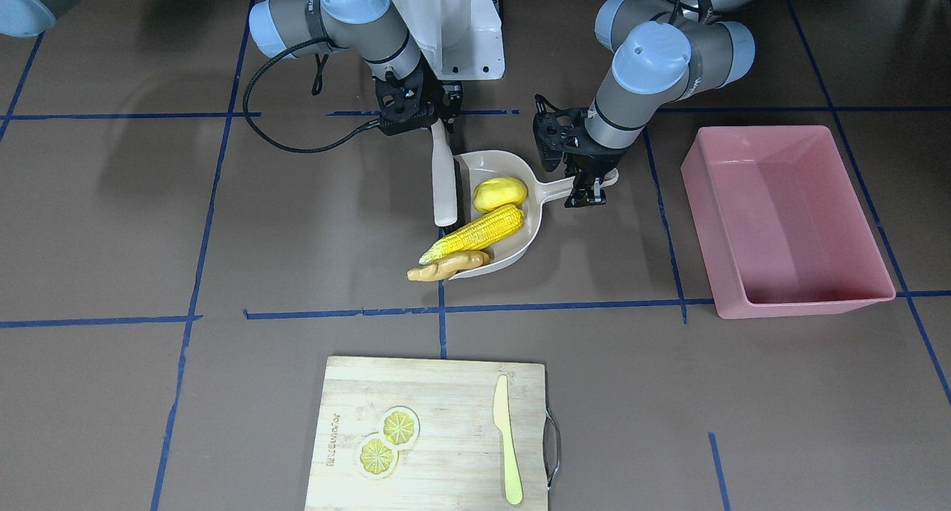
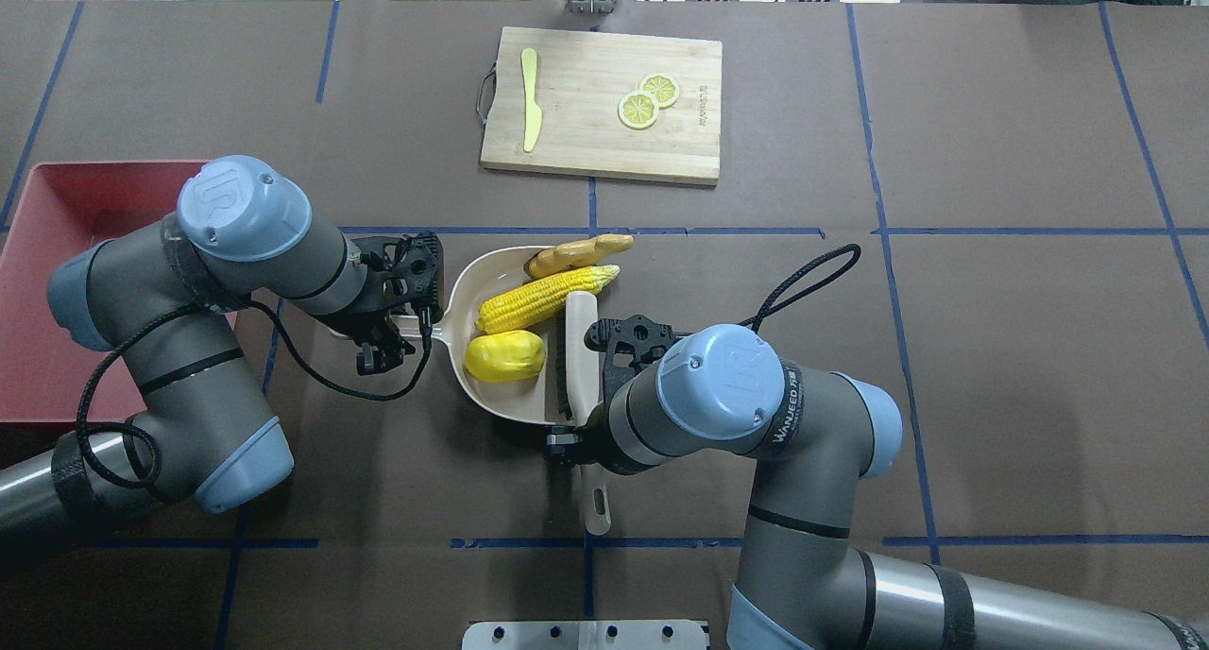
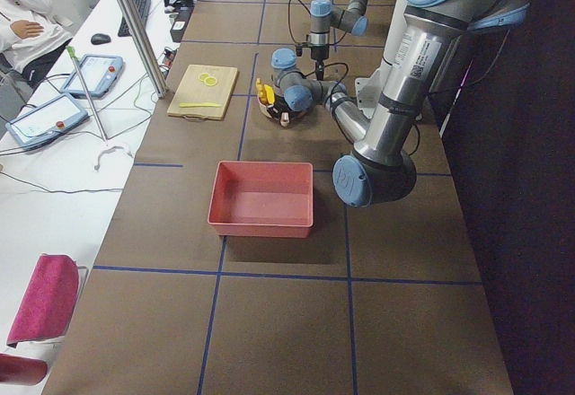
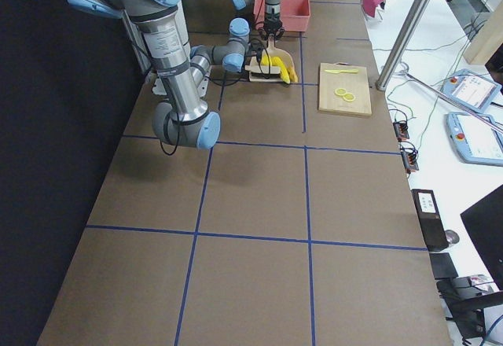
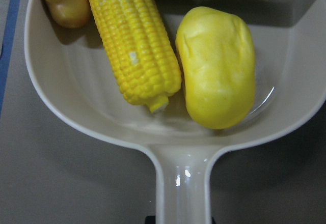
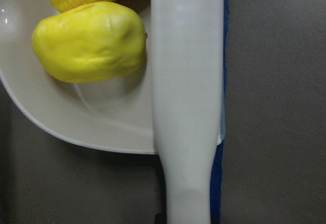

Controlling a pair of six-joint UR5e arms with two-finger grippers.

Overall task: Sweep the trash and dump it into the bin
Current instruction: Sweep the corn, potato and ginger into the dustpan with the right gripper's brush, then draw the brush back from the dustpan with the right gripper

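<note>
Lying side by side in the dustpan (image 1: 487, 162) are the corn cob (image 1: 475, 232) and the potato (image 1: 499, 193). The potato is set deep in the pan near the back wall, while the pointed tip of the corn cob reaches out past the open lip. The ginger root (image 1: 446, 266) is placed next to the corn cob at the lip, one end inside the pan and the other out over the table (image 1: 223, 221).

The dustpan's handle is pinched by the left gripper (image 1: 591, 190), whose fingers are closed on it. A brush (image 1: 443, 184) is laid along the pan's edge on the robot's right, bristles turned toward the trash, and its handle is clamped by the right gripper (image 1: 440, 119).

The pink bin (image 1: 806, 303) is stood on the robot's left, well apart from the dustpan. A cutting board (image 1: 438, 392) is set at the far side of the table, with two lemon slices (image 1: 388, 440) and a knife (image 1: 507, 437) on it.
</note>
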